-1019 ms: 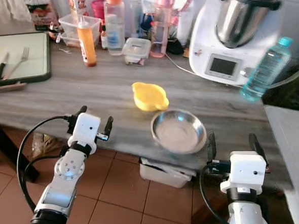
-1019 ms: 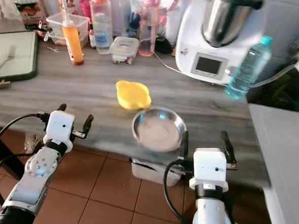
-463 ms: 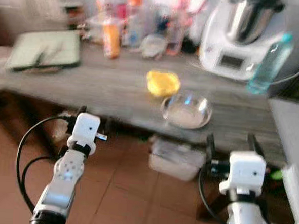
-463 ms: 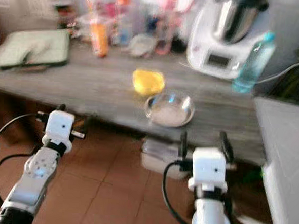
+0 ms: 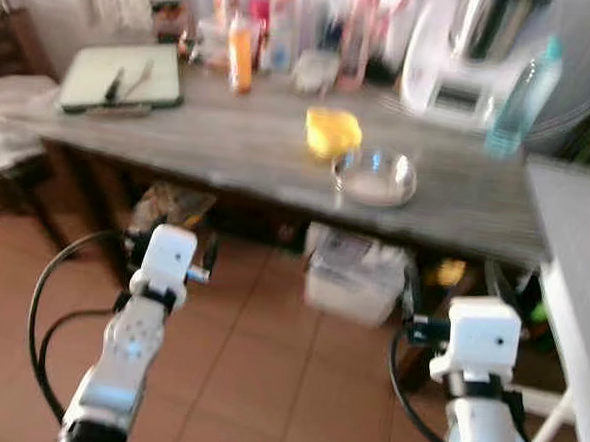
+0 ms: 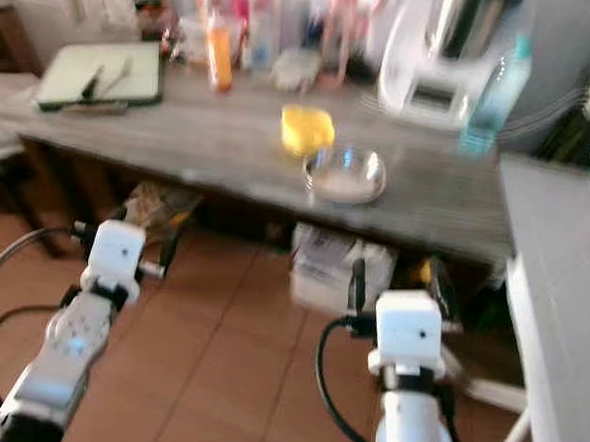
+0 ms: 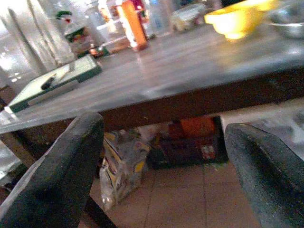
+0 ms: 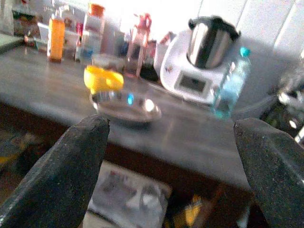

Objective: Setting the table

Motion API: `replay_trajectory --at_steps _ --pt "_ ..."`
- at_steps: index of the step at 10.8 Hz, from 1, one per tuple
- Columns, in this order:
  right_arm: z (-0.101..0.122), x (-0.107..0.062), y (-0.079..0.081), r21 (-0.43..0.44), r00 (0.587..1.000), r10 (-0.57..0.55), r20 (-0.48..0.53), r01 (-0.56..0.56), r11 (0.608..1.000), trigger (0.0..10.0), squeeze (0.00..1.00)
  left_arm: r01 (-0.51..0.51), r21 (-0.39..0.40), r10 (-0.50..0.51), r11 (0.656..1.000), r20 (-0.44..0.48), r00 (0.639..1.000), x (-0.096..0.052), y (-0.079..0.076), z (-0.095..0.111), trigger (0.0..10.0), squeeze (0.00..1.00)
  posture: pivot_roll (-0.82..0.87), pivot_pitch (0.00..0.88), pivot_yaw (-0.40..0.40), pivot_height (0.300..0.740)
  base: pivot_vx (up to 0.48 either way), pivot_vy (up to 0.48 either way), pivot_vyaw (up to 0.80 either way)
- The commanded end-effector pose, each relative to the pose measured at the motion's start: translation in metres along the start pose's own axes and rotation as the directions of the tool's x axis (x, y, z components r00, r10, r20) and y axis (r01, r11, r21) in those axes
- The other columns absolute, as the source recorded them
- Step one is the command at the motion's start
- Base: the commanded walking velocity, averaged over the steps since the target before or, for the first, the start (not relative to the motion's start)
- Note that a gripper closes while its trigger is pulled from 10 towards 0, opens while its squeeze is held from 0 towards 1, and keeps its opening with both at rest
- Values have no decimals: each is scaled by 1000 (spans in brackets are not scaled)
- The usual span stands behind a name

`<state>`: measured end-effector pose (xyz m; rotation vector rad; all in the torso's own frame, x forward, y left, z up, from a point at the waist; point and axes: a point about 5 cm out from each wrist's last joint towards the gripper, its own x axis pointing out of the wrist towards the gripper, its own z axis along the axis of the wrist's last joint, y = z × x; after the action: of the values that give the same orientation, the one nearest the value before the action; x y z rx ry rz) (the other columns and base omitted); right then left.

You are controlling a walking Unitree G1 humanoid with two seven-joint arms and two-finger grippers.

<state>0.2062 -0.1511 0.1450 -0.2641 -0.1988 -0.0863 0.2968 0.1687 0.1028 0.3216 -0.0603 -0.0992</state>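
Observation:
A yellow bowl [image 5: 333,131] and a shallow steel bowl [image 5: 374,176] sit side by side on the grey wooden table [image 5: 230,142]. At the table's far left lies a green board [image 5: 124,75] with a knife and a fork on it. My left gripper [image 5: 170,241] is open over the tiled floor, well short of the table's front edge. My right gripper [image 5: 454,286] is open too, below and in front of the steel bowl. The right wrist view looks between the fingers at both bowls [image 8: 124,107]. The pictures are blurred.
Bottles, an orange bottle [image 5: 241,55], a white kitchen machine [image 5: 466,51] and a blue water bottle [image 5: 523,95] crowd the table's back. A plastic box [image 5: 357,275] and a bag [image 5: 171,205] sit under the table. A white surface [image 5: 583,259] juts in at the right.
The whole picture has shifted: the camera has backed away from the table, so the bowls look smaller and farther. Both grippers keep their pose, open.

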Motion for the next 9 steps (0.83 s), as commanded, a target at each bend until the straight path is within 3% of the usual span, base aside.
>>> replay_trajectory --at_steps 1,9 --pt "0 0 -2 2 1000 1 -2 -1 1000 10000 0 -6 8 6 1000 16 1000 2 2 4 10000 0 94 57 -6 740 -281 0 0" --pt "-5 1 0 4 1000 21 -16 -21 1000 10000 0 56 -1 -56 998 -8 998 0 -9 -7 10000 0 95 56 -20 740 -35 0 0"
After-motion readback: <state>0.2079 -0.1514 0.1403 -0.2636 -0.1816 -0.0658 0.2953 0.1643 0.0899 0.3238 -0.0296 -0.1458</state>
